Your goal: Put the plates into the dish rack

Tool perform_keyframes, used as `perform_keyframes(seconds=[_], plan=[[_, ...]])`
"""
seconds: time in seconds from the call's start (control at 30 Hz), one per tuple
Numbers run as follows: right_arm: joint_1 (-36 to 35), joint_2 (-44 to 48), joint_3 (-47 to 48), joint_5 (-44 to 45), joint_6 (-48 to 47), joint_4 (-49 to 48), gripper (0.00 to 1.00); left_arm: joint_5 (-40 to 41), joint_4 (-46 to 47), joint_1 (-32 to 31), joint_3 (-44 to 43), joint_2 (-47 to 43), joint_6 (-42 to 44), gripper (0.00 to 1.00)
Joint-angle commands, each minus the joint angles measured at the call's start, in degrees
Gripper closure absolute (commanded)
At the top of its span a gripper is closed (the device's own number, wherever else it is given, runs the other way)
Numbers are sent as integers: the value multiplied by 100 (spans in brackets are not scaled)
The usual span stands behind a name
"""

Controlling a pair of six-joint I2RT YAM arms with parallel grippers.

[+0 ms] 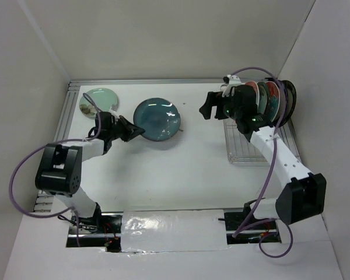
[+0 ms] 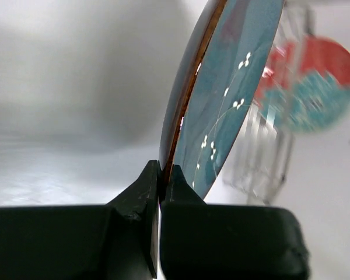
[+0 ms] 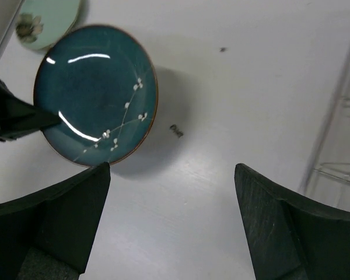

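My left gripper (image 1: 137, 132) is shut on the rim of a dark teal plate (image 1: 157, 118) with white blossom sprigs, holding it off the table; the rim sits between the closed jaws in the left wrist view (image 2: 221, 99). A pale mint green plate (image 1: 99, 100) lies at the far left. The silver wire dish rack (image 1: 254, 143) stands at the right, with several plates (image 1: 268, 99) upright at its far end, red with teal among them. My right gripper (image 1: 205, 106) is open and empty above the table, left of the rack; its view shows the teal plate (image 3: 96, 93) and the mint plate (image 3: 49, 22).
White walls enclose the table on three sides. A metal rail (image 1: 63, 122) runs along the table's left edge. The near half of the rack (image 3: 344, 151) holds only bare prongs. Purple cables hang from both arms.
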State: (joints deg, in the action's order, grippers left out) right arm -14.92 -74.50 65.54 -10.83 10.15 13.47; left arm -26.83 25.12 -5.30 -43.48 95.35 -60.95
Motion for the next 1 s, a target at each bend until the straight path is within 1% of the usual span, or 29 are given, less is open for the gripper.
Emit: perform_keyframes(seconds=[0.0,0.07,0.13,0.23,0.33,0.47,0.53,0.57,0.6,0.67,0.7,0.77,0.8,0.83,0.87,0.9,0.93,0.97], plan=[[-125,-327,-6,-1113,127,-125,6,-1587,1424,-32,-82,-973,329,100],[-186,-521,-59,-1500,188,-257,6,-1930,1487,-32,111,-1341,329,100],[-248,-600,-120,-1860,250,-458,6,-2246,1766,-32,322,-1536,329,100],[-301,-654,-181,-2265,390,-731,6,-2545,1820,-32,454,-1738,329,100],[-354,-793,-182,-2555,453,-934,6,-2626,2022,-85,586,-1870,329,100],[-407,-935,-182,-3100,628,-1258,9,-2749,2023,-199,587,-1871,399,100],[-468,-1075,-182,-3249,628,-1260,14,-2749,2023,-199,587,-1924,461,100],[-468,-1128,-103,-3250,628,-1120,17,-2749,2023,-252,535,-1924,461,100],[-520,-1189,-50,-3250,550,-1049,27,-2749,2023,-252,534,-1924,531,100],[-574,-1269,-50,-3250,479,-987,43,-2749,1865,-305,455,-1924,618,100],[-635,-1269,-50,-3250,479,-987,57,-2749,1812,-305,385,-1924,698,100],[-635,-1269,11,-3250,479,-987,70,-2696,1663,-357,315,-1924,751,100],[-635,-1321,73,-3189,409,-865,87,-2644,1410,-358,245,-1924,916,94],[-635,-1322,73,-3119,409,-864,88,-2643,1407,-358,244,-1976,918,94],[-635,-1322,178,-3066,278,-751,98,-2574,1112,-358,174,-1976,1083,76],[-635,-1252,240,-2891,277,-680,100,-2486,900,-358,174,-1976,1216,66],[-635,-1251,310,-2777,181,-610,100,-2311,645,-358,43,-2055,1365,58],[-583,-1190,493,-2619,41,-418,100,-2187,42,-358,-10,-2143,1714,45]])
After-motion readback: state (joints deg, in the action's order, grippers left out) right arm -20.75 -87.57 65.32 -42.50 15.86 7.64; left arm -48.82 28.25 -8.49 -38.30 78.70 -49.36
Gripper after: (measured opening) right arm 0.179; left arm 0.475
